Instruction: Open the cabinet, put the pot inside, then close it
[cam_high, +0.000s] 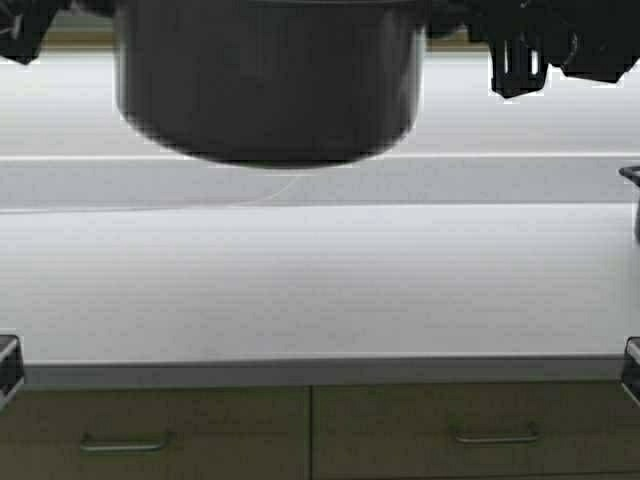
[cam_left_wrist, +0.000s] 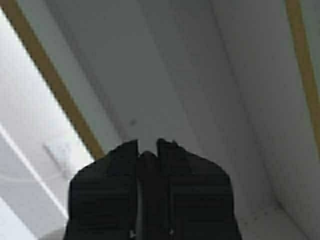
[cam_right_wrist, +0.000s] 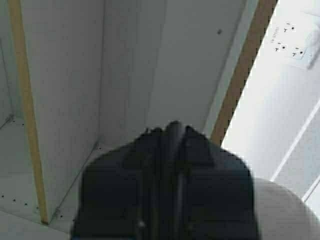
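The pot (cam_high: 268, 85), a wide dark grey stockpot, hangs in the air at the top of the high view, well above the counter. My left gripper (cam_left_wrist: 150, 146) is shut on the pot's black loop handle (cam_left_wrist: 148, 159) on its left side. My right gripper (cam_right_wrist: 172, 131) is shut on the other black loop handle (cam_right_wrist: 174, 126). Both wrist views look into the open cabinet: its white inner walls (cam_left_wrist: 175, 75) (cam_right_wrist: 130, 60) and tan front edges (cam_left_wrist: 55, 85) (cam_right_wrist: 245, 65). In the high view the arms show only as dark parts at the top corners, and the cabinet doors are out of view.
The white counter (cam_high: 300, 280) lies below the pot. A smaller dark pot (cam_high: 632, 200) stands at the counter's right edge. Base cabinet drawers with horizontal handles (cam_high: 120, 443) run under the counter. A wall socket (cam_right_wrist: 290, 42) is below the cabinet.
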